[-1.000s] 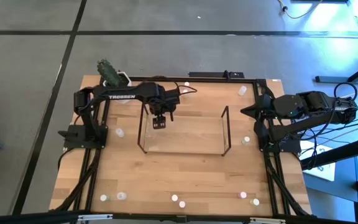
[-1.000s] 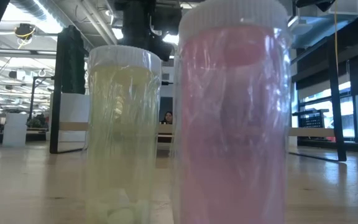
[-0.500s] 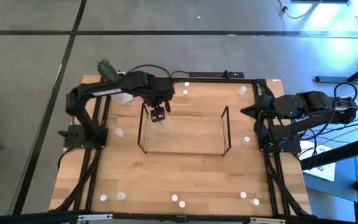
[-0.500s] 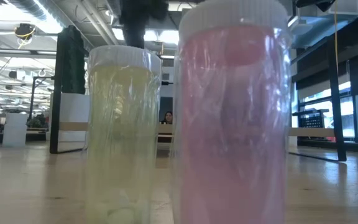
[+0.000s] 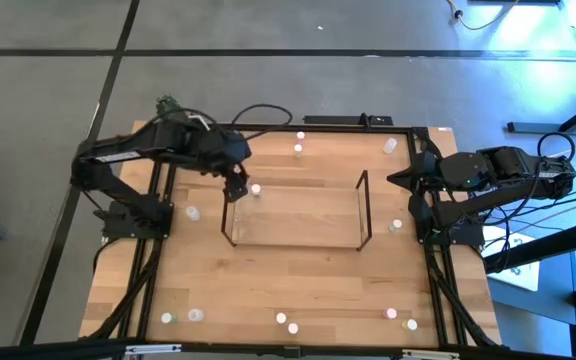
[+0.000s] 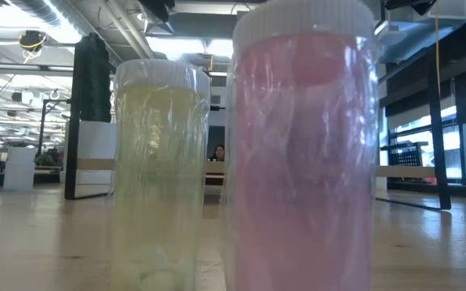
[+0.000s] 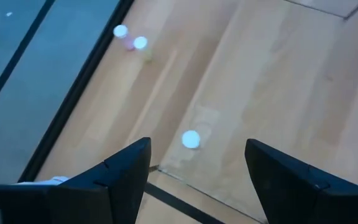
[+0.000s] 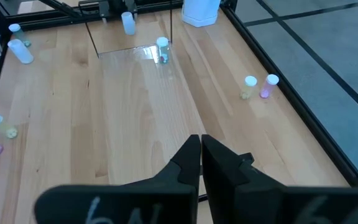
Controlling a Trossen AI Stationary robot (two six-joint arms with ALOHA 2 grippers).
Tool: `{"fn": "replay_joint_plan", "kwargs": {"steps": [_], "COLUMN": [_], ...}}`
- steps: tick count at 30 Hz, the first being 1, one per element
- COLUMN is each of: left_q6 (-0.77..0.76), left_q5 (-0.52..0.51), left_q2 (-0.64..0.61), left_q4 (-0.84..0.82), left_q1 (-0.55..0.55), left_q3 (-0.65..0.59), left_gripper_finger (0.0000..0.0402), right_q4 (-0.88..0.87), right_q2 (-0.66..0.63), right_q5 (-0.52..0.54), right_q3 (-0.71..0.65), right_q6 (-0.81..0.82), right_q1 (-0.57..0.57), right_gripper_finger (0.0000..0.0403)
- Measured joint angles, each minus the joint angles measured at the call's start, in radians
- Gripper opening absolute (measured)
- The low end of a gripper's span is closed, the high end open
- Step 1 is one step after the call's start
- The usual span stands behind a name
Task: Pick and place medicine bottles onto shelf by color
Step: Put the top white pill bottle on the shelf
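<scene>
Left gripper (image 7: 194, 165) hangs partly open and empty right over a tiny white-capped pale medicine bottle (image 7: 191, 139) standing upright in the clear wire-framed shelf's (image 5: 363, 210) far-left corner; right gripper (image 8: 201, 149) sits pinched shut, well apart.

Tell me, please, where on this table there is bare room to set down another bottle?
The shelf floor is bare except one bottle in its far left corner. The wood between shelf and near-edge bottles is also free. The left pincer crowds that corner; the right pincer waits clear.
</scene>
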Motion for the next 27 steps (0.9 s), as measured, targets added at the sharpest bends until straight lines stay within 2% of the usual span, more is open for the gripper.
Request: {"fn": "replay_joint_plan", "kwargs": {"steps": [8,15,20,27], "left_q6": [-0.028,-0.016,0.038,0.097], "left_q5": [-0.001,-0.073,-0.081,-0.08], "left_q2": [-0.007,-0.007,-0.007,-0.007], "left_q4": [0.0,0.0,0.0,0.008], "left_q1": [-0.073,-0.076,-0.054,0.009], "left_q3": [0.0,0.0,0.0,0.0], "left_gripper_finger": [0.0255,0.0255,0.0255,0.0255], "right_q4": [0.0,0.004,0.083,0.114], "right_q2": [0.0,0.0,0.007,0.046], "right_q5": [0.0,0.016,0.109,0.344], "right_q3": [0.0,0.0,0.0,0.0], "right_q6": [0.033,0.079,0.141,0.199], "right_q1": [0.0,0.0,0.0,-0.017], "right_gripper_finger": [0.0018,0.0018,0.0018,0.0005]}}
